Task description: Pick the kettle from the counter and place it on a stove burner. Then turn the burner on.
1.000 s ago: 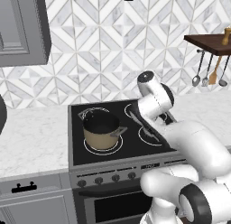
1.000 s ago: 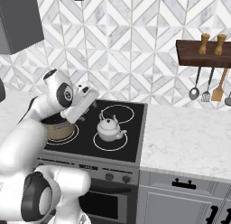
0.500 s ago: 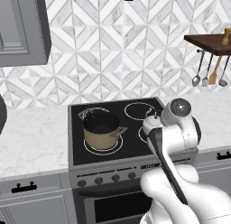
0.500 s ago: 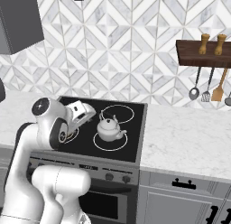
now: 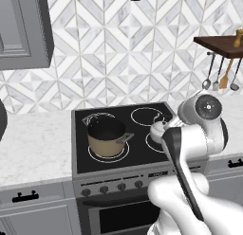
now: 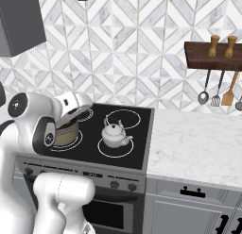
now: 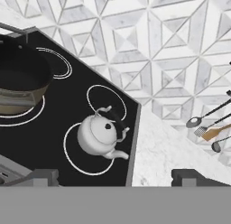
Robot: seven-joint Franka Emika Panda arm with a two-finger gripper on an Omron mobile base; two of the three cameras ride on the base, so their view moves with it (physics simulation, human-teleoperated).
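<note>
Since half a second ago the arm has swung lower and nearer the front of the stove, while the kettle point(image 6: 115, 134) has stayed put. It sits upright inside the front right burner ring point(image 6: 105, 151) on the black cooktop point(image 6: 139, 143), spout toward the front right, lid on, its handle arched over the top. From the hand camera the kettle point(image 7: 100, 137) lies well ahead of the tool point(image 7: 113, 177), whose two dark tips stand wide apart with nothing between them. On the front left burner sits a tan pot point(image 5: 106, 138) with a black inside, empty as far as I can see, its handle pointing right toward the kettle point(image 5: 158, 130). The marble surface point(image 6: 198, 150) runs off to the right of the stove, and utensils point(image 6: 219, 92) hang under a wooden shelf point(image 6: 212, 62).
</note>
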